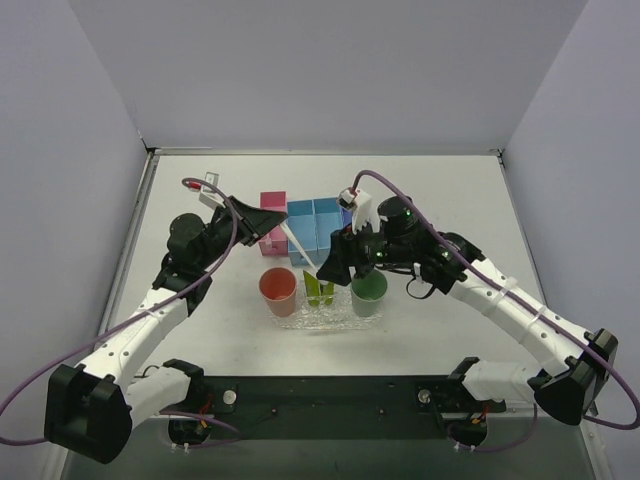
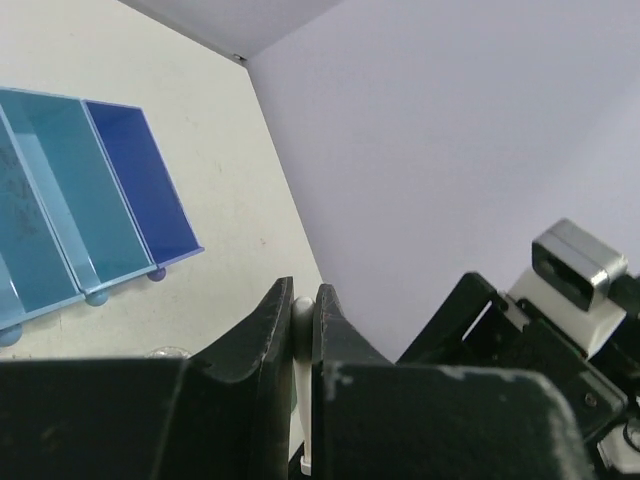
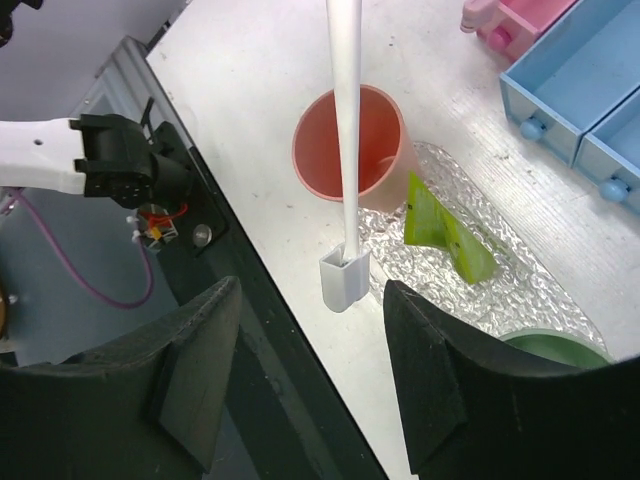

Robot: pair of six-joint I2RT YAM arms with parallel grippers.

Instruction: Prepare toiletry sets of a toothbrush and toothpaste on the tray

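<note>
My left gripper (image 1: pixel 277 216) (image 2: pixel 303 300) is shut on the end of a thin whitish toothbrush (image 1: pixel 300 248) (image 2: pixel 301 345) and holds it in the air, slanting down toward the tray. The toothbrush (image 3: pixel 346 120) has a white cap over its head, which hangs between the open jaws of my right gripper (image 1: pixel 335 264) (image 3: pixel 310 298) without touching them. Two yellow-green toothpaste tubes (image 1: pixel 319 290) (image 3: pixel 442 236) lie on the clear bumpy tray (image 1: pixel 300 320) (image 3: pixel 520 292) between a salmon cup (image 1: pixel 278 290) (image 3: pixel 345 150) and a green cup (image 1: pixel 368 292) (image 3: pixel 560 346).
A row of bins stands behind the tray, a pink bin (image 1: pixel 272 222) (image 3: pixel 520 15) and blue bins (image 1: pixel 316 224) (image 2: pixel 80 190) (image 3: pixel 575 60). The table's black front rail (image 1: pixel 320 400) lies near the arm bases.
</note>
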